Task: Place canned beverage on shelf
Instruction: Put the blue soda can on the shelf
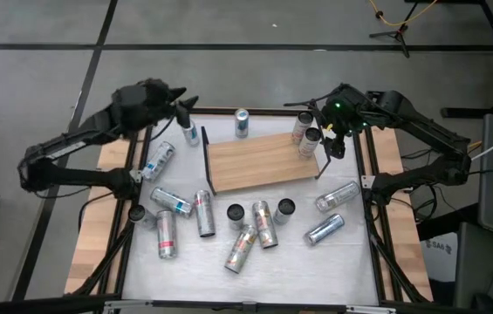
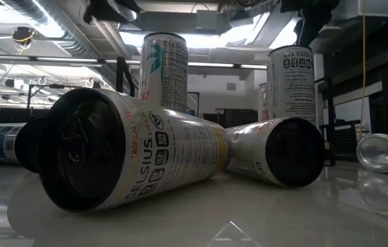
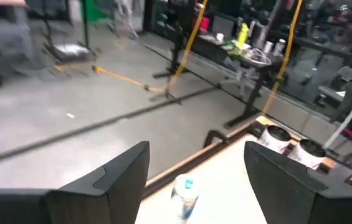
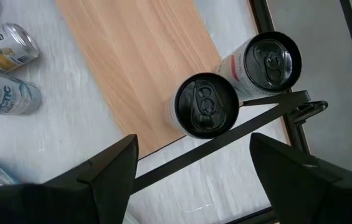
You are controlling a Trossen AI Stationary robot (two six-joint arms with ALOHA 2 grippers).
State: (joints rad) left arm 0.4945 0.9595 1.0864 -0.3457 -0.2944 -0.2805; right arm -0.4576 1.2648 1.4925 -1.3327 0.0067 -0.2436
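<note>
High view: two cans (image 1: 305, 133) (upright) on shelf (image 1: 259, 161)

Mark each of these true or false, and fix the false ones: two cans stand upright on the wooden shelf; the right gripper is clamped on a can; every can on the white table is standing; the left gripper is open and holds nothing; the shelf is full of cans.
1. Two cans stand upright at one end of the wooden shelf. True.
2. The right gripper is clamped on a can. False: its fingers stand open above the two cans, holding nothing.
3. Every can on the white table is standing. False: several lie on their sides.
4. The left gripper is open and holds nothing. True.
5. The shelf is full. False: most of the board is bare.
</note>
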